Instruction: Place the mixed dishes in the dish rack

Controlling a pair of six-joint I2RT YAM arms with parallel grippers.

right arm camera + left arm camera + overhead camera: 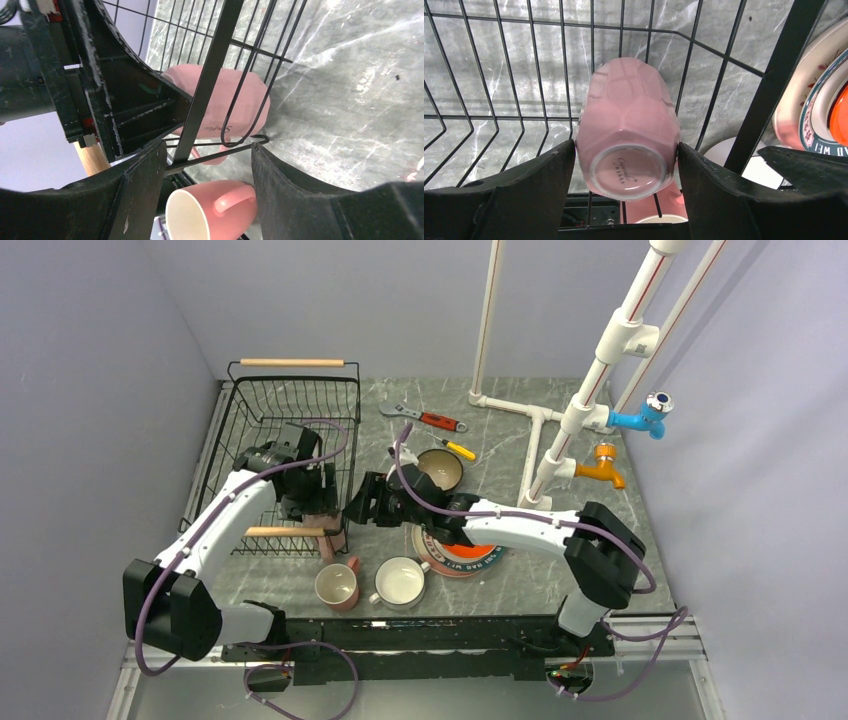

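One pink mug [626,125], faceted sides, glossy, stamped base

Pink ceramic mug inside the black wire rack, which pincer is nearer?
Left. The left pincer flanks the pink mug inside the rack; the right pincer sits outside its wire corner.
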